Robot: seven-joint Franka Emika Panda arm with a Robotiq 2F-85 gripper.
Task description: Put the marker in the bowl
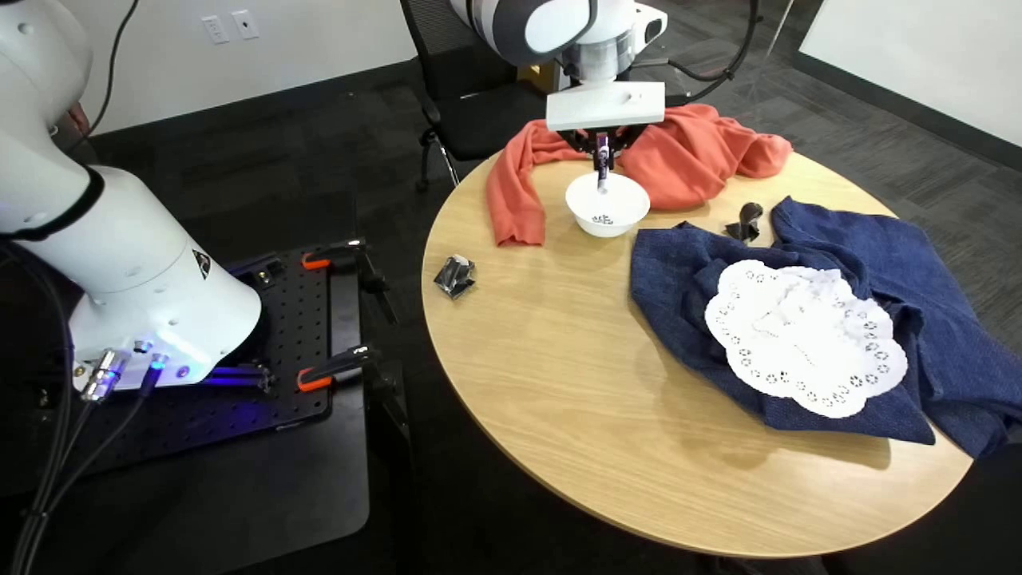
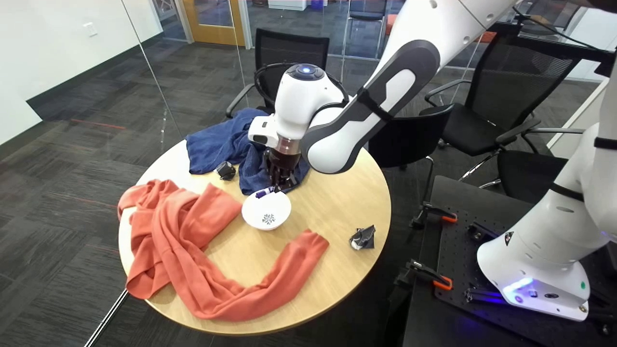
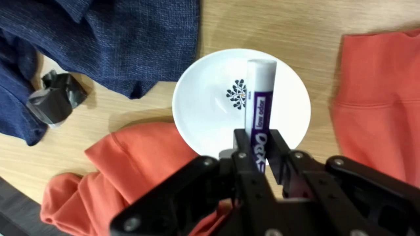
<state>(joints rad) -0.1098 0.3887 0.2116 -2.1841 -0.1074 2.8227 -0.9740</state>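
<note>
A white-and-purple marker [image 3: 262, 95] is pinched between the fingertips of my gripper [image 3: 258, 141], which is shut on it. In the wrist view its white end points away over the bowl [image 3: 206, 108], a small white bowl with a dark leaf-like print inside. An exterior view has the marker [image 1: 603, 152] hanging nearly upright, its lower end over the bowl [image 1: 583, 212]. Seen in an exterior view, the marker [image 2: 264, 193] overlaps the far rim of the bowl [image 2: 253, 214]; whether it touches the bowl I cannot tell. The marker's other end is hidden behind my fingers.
An orange garment [image 2: 193, 241] lies beside the bowl on the round wooden table [image 1: 551, 383]. Dark blue denim [image 1: 679, 279] lies close on another side, with a white lace doily [image 1: 798, 343] on it. Two crumpled black objects [image 1: 456, 276] [image 3: 54, 100] also lie there.
</note>
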